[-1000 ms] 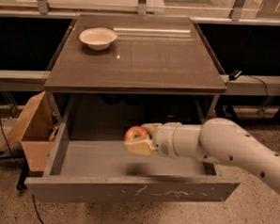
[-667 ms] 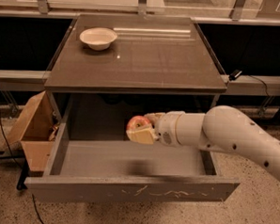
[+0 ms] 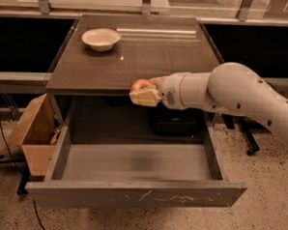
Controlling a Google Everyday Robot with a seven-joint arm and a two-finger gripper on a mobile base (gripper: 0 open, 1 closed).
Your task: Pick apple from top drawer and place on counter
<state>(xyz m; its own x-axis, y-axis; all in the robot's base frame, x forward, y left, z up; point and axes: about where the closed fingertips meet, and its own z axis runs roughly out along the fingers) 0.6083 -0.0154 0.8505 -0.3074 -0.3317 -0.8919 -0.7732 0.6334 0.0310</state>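
Note:
My gripper is shut on the apple, a small red and yellowish fruit. It holds the apple in the air at the front edge of the counter, well above the floor of the top drawer. The drawer is pulled fully open and a dark object lies in the back of it. Its front panel shows pale scratches. My white arm reaches in from the right.
A shallow cream-white bowl stands at the back left of the counter. A brown cardboard box sits on the floor left of the drawer. A dark object sits in the back of the drawer.
My gripper has lifted the apple up out of the drawer to the height of the counter's front edge.

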